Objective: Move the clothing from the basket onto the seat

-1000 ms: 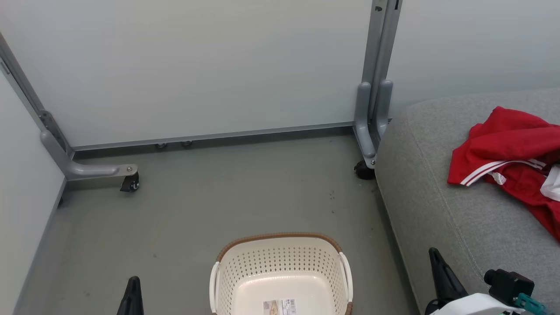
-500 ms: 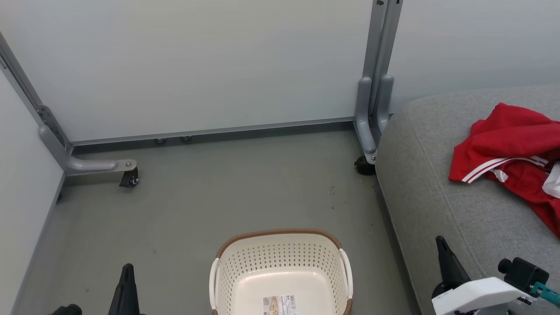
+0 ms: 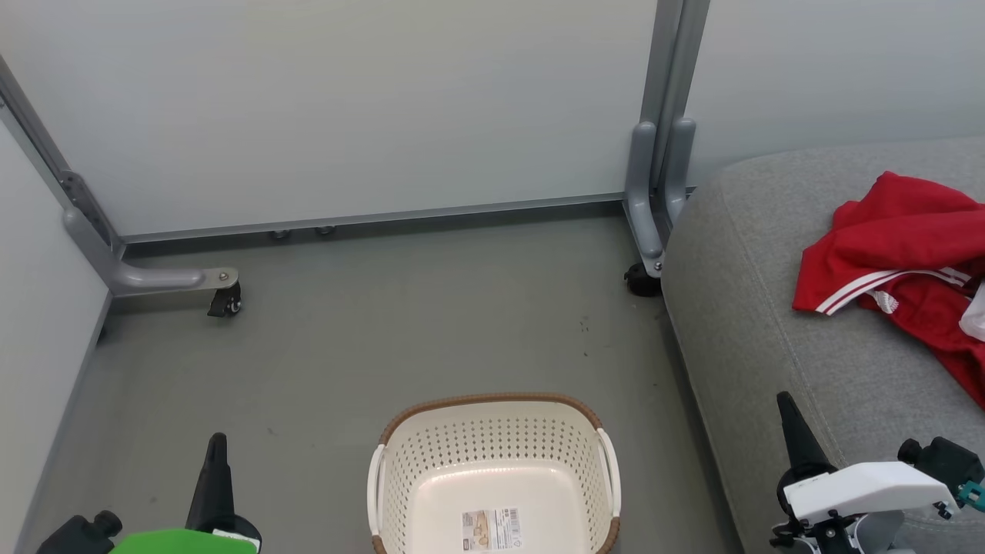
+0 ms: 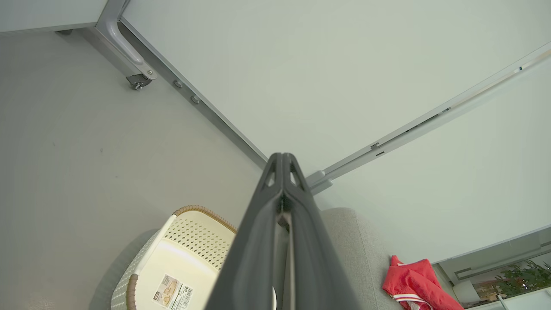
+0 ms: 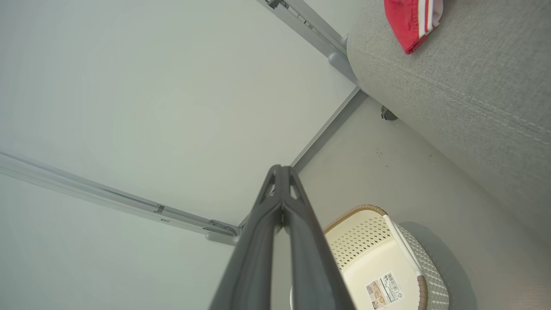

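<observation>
Lying on the seat [image 3: 769,346], the clothing [image 3: 900,254] forms a crumpled red heap with white stripes and white trim at the right edge of the head view, and we note that it runs past that edge. We locate it on the top face of the grey cushion, back from the rounded front corner and well apart from the basket [image 3: 492,454]. The basket stands upright on the grey floor [image 3: 346,346], near the seat's side, with its brown rim toward the partitions and its white handles at either side. A printed label [image 3: 491,531] lies flat on its cream bottom. We find the left gripper [image 3: 218,442] at the lower left of the head view, above the floor and to the left of the basket, touching neither. In the left wrist view we see its two dark fingers [image 4: 258,249] pressed together at the tips. We find the right gripper [image 3: 785,400] at the lower right, above the near part of the seat and apart from the clothing. The right wrist view shows its fingers likewise closed against each other. Behind the basket, pale partition panels [image 3: 346,115] meet the floor on grey metal feet, each with a small black castor [image 3: 225,302].
</observation>
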